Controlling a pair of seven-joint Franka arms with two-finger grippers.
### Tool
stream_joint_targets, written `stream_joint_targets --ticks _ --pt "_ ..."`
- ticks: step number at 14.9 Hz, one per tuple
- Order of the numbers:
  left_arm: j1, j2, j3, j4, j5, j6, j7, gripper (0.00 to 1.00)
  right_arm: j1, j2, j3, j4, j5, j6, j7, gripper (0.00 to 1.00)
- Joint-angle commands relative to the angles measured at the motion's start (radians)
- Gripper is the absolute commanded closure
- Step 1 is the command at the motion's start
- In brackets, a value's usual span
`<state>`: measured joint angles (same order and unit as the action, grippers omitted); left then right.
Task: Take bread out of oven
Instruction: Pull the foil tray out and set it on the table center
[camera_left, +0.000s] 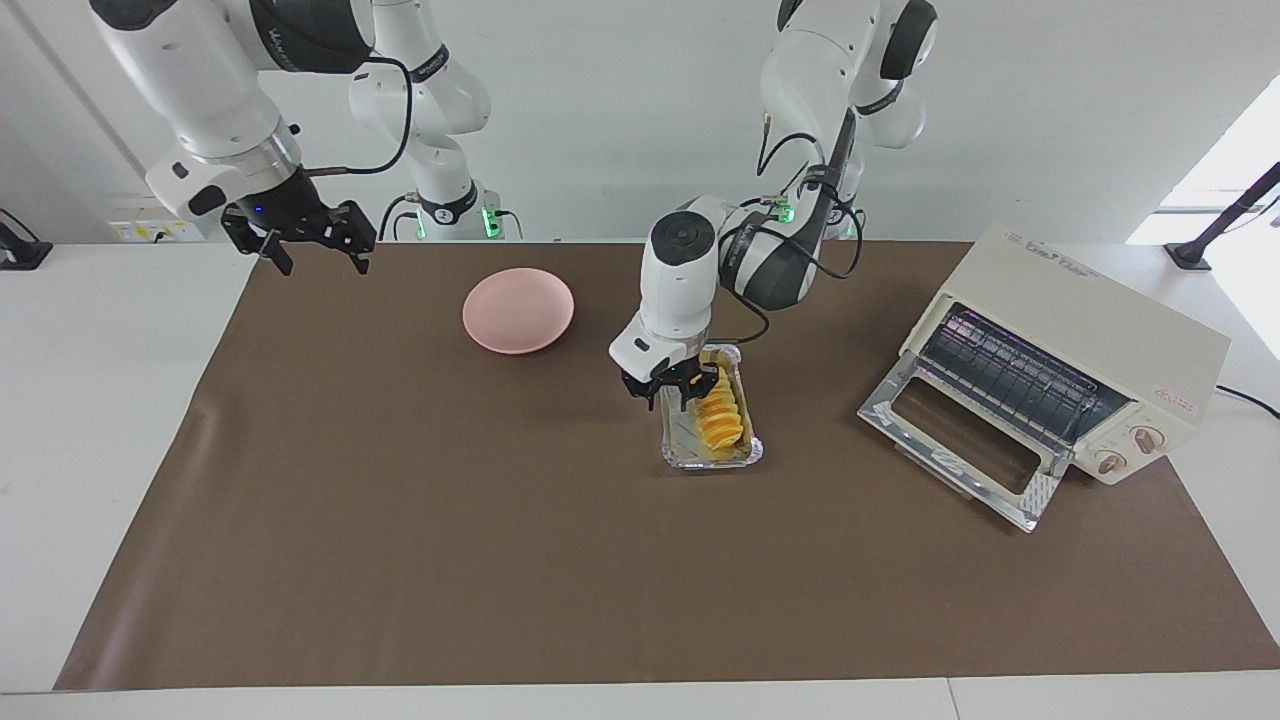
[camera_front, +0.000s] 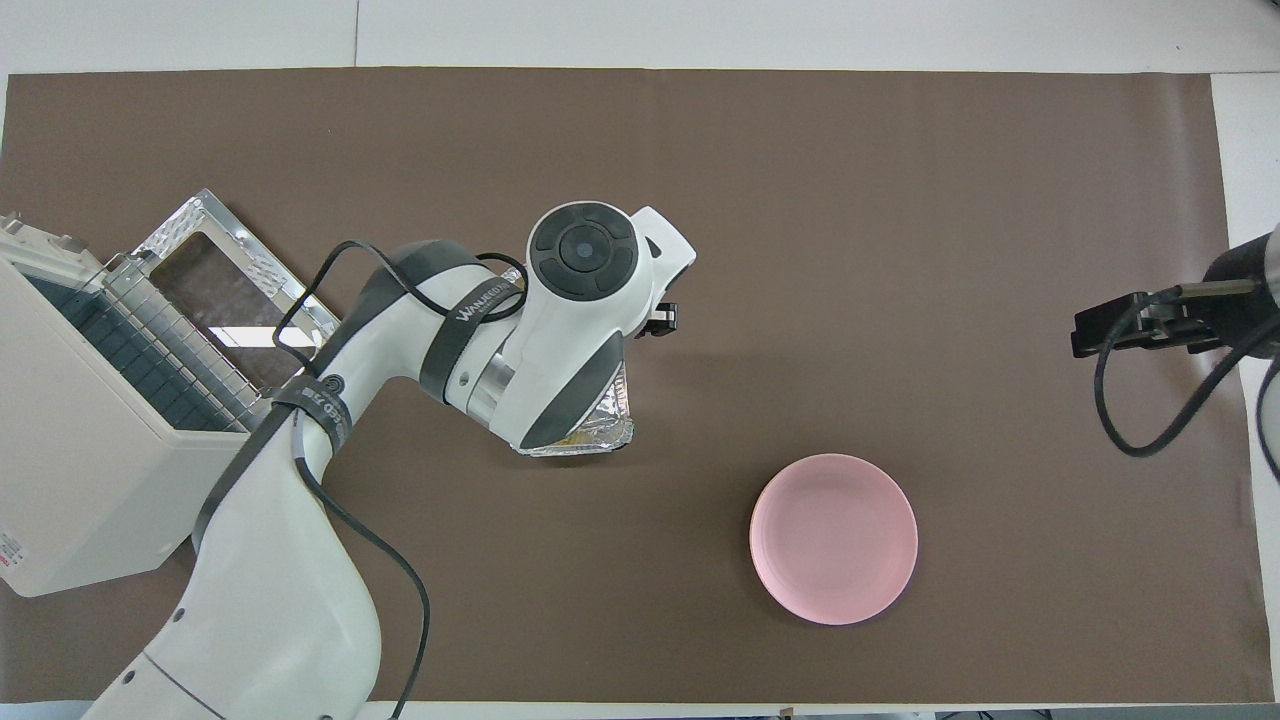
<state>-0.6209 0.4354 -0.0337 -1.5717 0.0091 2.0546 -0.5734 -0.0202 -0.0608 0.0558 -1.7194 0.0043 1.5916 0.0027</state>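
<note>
Bread (camera_left: 721, 420) in foil tray (camera_left: 683, 438) on brown mat (camera_left: 400, 520) | left claw (camera_left: 672, 391) releasing tray | right claw (camera_left: 312, 243) open

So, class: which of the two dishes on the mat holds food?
The foil tray, holding the bread under the left pincer; the pink plate holds nothing.

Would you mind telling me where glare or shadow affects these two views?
Facing view: bright window light washes out the corner above the oven, and a soft shadow lies under the left gripper beside the foil tray. Overhead view: the oven's open door glass reflects light.
</note>
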Motion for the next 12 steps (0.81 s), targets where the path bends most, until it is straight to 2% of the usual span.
stream_joint_targets --ticks 1,4,7,10,12 --pt "0.09 -0.11 0.005 0.034 -0.043 -0.155 0.02 0.0 0.093 -0.008 0.006 -0.098 0.0 0.126 0.023 0.0" --pt "0.22 -0.211 0.008 0.028 -0.038 -0.296 0.042 0.0 0.247 0.08 0.006 -0.08 0.035 0.201 0.141 0.0" --pt "0.341 -0.303 0.009 0.024 -0.035 -0.453 0.241 0.0 0.382 0.174 0.007 -0.075 0.065 0.345 0.302 0.0" --pt "0.423 -0.375 0.009 0.024 -0.035 -0.618 0.337 0.0 0.439 0.257 0.007 -0.026 0.08 0.396 0.327 0.0" --pt "0.473 -0.438 -0.002 -0.01 -0.031 -0.663 0.351 0.0 0.474 0.289 0.007 -0.026 0.082 0.447 0.333 0.0"
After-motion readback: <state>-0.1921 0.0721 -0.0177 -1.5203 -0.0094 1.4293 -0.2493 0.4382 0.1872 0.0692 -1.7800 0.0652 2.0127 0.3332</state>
